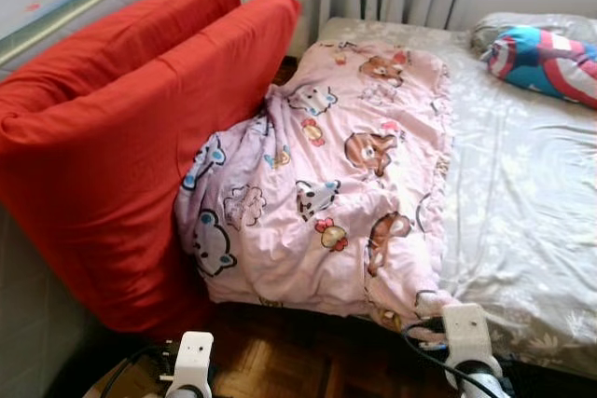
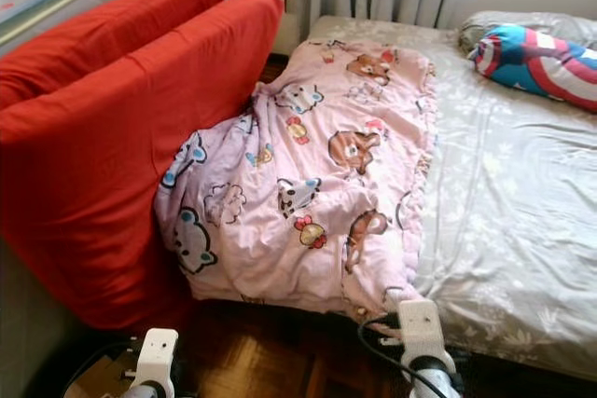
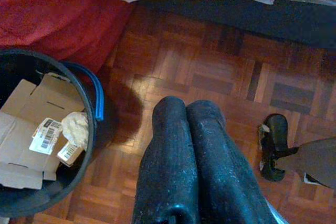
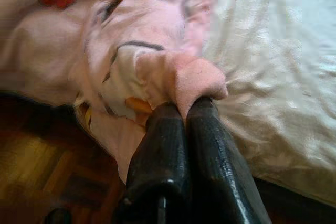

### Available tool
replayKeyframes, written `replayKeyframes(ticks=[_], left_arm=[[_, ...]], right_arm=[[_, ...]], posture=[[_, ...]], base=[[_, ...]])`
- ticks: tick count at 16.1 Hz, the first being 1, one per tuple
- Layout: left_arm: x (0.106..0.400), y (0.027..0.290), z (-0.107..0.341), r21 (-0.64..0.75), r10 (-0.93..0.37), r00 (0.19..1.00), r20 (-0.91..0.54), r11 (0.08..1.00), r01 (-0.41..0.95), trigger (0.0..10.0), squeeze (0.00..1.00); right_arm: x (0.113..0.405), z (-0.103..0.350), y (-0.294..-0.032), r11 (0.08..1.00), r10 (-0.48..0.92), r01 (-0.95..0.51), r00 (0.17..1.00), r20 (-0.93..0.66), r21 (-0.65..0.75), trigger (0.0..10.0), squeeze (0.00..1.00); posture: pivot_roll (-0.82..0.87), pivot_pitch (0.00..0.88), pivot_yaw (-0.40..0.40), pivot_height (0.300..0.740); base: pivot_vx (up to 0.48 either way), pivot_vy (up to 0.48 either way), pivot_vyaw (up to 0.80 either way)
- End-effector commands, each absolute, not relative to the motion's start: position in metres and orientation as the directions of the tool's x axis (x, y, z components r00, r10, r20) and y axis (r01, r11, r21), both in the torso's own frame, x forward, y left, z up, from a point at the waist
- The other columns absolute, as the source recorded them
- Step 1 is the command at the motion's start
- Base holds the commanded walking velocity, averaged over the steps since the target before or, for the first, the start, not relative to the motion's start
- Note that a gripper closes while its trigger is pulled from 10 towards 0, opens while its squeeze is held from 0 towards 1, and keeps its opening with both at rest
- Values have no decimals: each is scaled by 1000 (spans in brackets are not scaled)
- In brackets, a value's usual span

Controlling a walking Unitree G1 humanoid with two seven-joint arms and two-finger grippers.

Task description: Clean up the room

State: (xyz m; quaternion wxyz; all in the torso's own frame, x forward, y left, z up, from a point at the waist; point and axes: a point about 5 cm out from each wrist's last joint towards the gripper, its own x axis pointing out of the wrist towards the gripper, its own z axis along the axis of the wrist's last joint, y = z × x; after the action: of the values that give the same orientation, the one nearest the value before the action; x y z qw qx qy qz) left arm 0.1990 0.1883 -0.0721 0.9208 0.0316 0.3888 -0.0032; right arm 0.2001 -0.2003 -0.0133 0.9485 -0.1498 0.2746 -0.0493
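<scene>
**Blanket corner in our grip**

From our head view, the pink blanket (image 1: pixel 326 184) lies heaped on the bed (image 1: pixel 522 202), spilling against the red cushions (image 1: pixel 121 137).

Our left gripper (image 3: pixel 189 114), fingers pressed together and empty, hangs over the parquet beside a bin (image 3: pixel 97 103).

Our right gripper (image 4: pixel 185 109) pinches the blanket's corner at the bed's edge. We judge spreading it comes next, needing a steady pull.

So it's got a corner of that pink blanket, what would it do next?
Probably draw the right gripper, jaws shut on the pink blanket, across the bed: the blanket lies bunched against the red cushions and hangs over the edge.
</scene>
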Motion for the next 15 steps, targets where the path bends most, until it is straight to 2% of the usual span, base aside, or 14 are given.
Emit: replayKeyframes(ticks=[1,2,3,4,5,7,13,15], left_arm=[[193,189,-75,73,18,682,-732,996,52,10000,0],[193,188,-75,72,17,682,-731,996,53,10000,0],[194,188,-75,72,17,683,-730,996,53,10000,0],[194,188,-75,72,17,683,-730,996,52,10000,0],[194,188,-75,73,17,683,-731,996,54,10000,0],[194,188,-75,74,13,682,-731,995,61,10000,0],[196,188,-74,76,16,688,-726,995,57,10000,0],[197,188,-73,73,17,692,-722,996,52,10000,0]], right_arm=[[195,-22,-194,956,-140,-36,815,-563,-290,10000,0],[189,-34,-191,943,-111,-114,779,-617,-313,10000,0],[195,-20,-201,938,-205,20,836,-509,-345,10000,0],[200,-10,-206,927,-252,87,865,-435,-364,10000,0],[210,17,-218,891,-339,223,906,-254,-395,10000,0],[222,67,-222,837,-329,317,943,52,-446,10000,0],[222,133,-216,771,-317,466,872,372,-434,10000,0],[220,136,-227,725,-388,537,836,388,-431,10000,0]], posture=[[-44,91,-24,740],[-43,90,-26,740],[-36,93,-25,740],[-47,92,-23,740],[-52,93,-21,740],[-57,91,-20,740],[-62,85,-29,740],[-49,82,-32,740]], base=[[0,0,0],[0,0,0],[0,0,0],[0,0,0],[0,0,0],[0,0,0],[0,0,0],[0,0,0]])
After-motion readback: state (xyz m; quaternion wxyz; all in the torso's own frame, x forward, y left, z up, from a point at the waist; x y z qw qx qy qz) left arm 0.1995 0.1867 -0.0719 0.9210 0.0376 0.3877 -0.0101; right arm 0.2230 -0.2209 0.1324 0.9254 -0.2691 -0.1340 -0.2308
